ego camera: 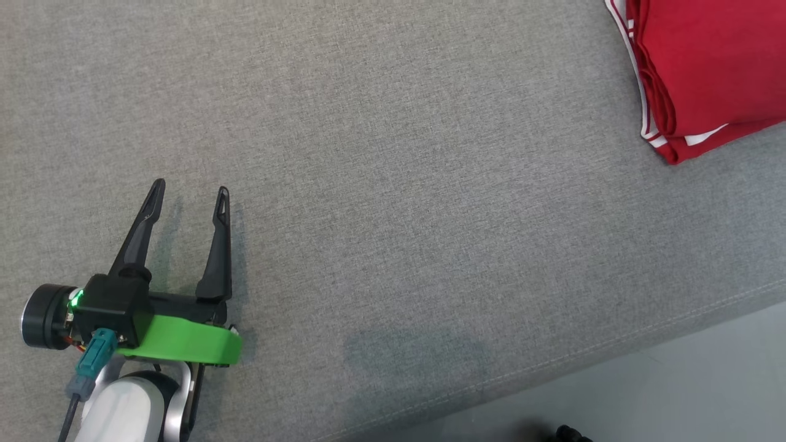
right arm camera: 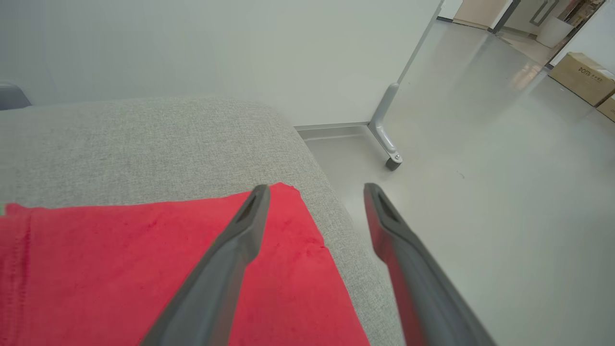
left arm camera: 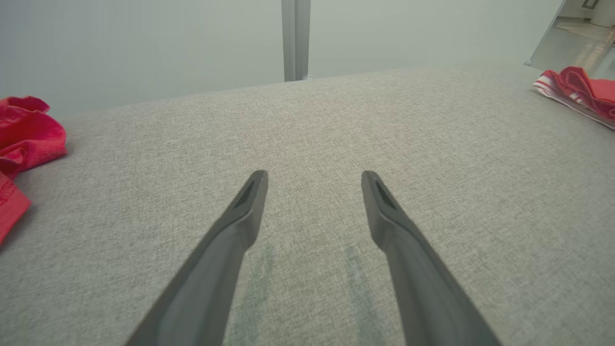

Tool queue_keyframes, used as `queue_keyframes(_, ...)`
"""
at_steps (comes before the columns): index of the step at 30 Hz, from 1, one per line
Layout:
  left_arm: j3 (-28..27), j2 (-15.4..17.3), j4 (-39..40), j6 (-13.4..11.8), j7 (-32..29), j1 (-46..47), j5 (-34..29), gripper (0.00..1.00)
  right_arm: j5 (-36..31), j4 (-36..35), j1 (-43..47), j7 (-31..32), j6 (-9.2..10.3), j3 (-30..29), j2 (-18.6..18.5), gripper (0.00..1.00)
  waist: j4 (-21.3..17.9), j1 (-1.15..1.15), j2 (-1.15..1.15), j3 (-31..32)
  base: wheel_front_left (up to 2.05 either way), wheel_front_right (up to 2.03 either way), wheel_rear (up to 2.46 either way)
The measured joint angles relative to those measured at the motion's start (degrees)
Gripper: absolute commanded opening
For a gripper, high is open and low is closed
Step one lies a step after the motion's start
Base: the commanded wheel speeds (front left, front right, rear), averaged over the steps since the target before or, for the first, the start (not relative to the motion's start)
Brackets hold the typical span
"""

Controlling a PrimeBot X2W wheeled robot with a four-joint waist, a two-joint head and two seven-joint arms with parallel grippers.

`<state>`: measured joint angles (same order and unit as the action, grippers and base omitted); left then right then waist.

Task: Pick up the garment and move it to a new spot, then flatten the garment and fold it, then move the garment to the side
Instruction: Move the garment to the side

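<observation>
Bright, even, diffuse light. Faint soft shadows beside left gripper [ego camera: 190, 186]. Wrist views hazy, edges bowed; floor [right arm camera: 480, 192] shows glare.

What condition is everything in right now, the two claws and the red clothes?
Garment: folded, lying flat at the edge of the grey cushion.
Left gripper: open, empty, over bare cushion.
Right gripper: open, gripping nothing, above the garment's corner.
Other red cloth: crumpled, untouched.

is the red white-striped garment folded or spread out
Folded: the red garment lies as a compact stack, layered edges showing along its side.
</observation>
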<state>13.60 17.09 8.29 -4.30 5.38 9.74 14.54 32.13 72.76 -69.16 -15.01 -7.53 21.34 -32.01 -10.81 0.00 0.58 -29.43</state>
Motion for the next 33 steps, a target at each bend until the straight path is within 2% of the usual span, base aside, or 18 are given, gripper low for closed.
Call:
queue_keyframes(7, 0.3, -1.0, -2.4, 0.0, 1.8, 0.1, 1.1, 1.00, -4.5, -9.2, 5.1, 0.0, -0.01, -5.1, 2.0, 1.00, -0.3, 0.00, 0.00, 2.8, 0.00, 0.00, 0.00)
queue_keyframes(14, -0.8, -3.0, -8.4, -0.1, 5.8, 0.5, 3.3, 1.00, -9.0, -20.1, 13.1, 0.0, -0.01, -9.0, 4.8, 1.00, -0.1, 0.00, 0.00, 7.7, 0.00, 0.00, 0.00)
queue_keyframes(24, -1.7, -6.9, -18.1, -0.4, 9.3, -0.3, 4.8, 1.00, -13.4, -35.3, 29.9, 0.0, 0.00, -11.9, 12.8, 1.00, 1.2, -0.01, 0.00, 16.8, 0.00, 0.00, 0.00)
queue_keyframes(33, -3.6, -9.1, -21.1, -0.3, 9.6, -5.8, 5.1, 1.00, -18.2, -50.3, 48.0, 0.0, 0.00, -16.8, 21.3, 1.00, 3.8, -0.01, 0.00, 24.7, 0.00, 0.00, 0.00)
